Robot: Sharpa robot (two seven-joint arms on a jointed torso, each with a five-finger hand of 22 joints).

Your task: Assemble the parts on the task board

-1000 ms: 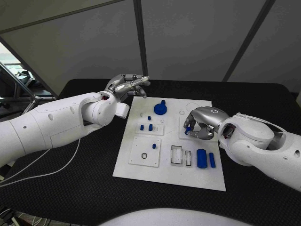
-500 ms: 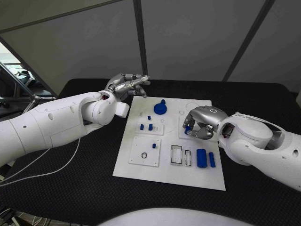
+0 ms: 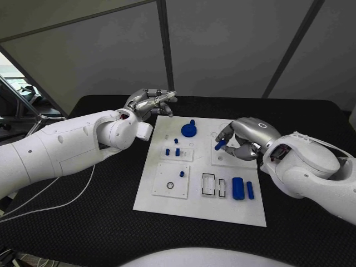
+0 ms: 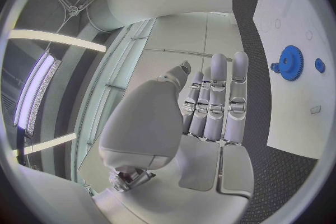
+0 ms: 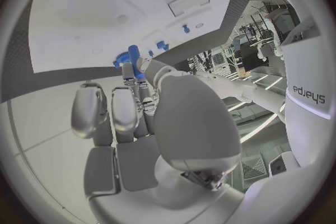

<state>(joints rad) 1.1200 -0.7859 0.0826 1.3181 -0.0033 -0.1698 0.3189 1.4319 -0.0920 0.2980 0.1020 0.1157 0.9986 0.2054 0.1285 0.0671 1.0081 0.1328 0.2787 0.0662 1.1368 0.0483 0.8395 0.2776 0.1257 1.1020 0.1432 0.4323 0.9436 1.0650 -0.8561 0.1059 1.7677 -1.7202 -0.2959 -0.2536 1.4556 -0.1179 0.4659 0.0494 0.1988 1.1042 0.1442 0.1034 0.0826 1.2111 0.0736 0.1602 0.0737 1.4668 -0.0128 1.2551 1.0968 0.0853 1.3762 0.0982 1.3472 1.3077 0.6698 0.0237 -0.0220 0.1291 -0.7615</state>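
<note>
The white task board (image 3: 196, 205) lies mid-table. My right hand (image 3: 243, 139) hovers over its right half and pinches a small blue peg (image 3: 219, 146) that sticks out toward the board's middle; the right wrist view shows the peg (image 5: 133, 51) at my fingertips over the board (image 5: 84, 17). A blue gear (image 3: 190, 129) stands at the board's far end, with two short blue pegs (image 3: 172, 150) nearer. Two long blue parts (image 3: 242, 188) lie at the near right beside rectangular slots (image 3: 214, 184). My left hand (image 3: 151, 102) hangs beyond the board's far left corner, fingers straight, holding nothing (image 4: 210, 106).
A small black ring (image 3: 171, 184) and a tiny blue piece (image 3: 182, 172) sit on the board's near-left square plate. Black table (image 3: 90, 222) surrounds the board. My left forearm (image 3: 65, 144) crosses the table's left side.
My right hand has risen and drawn back to the right with the blue peg, which now sticks out clear of the fingers. The left hand has stayed put.
</note>
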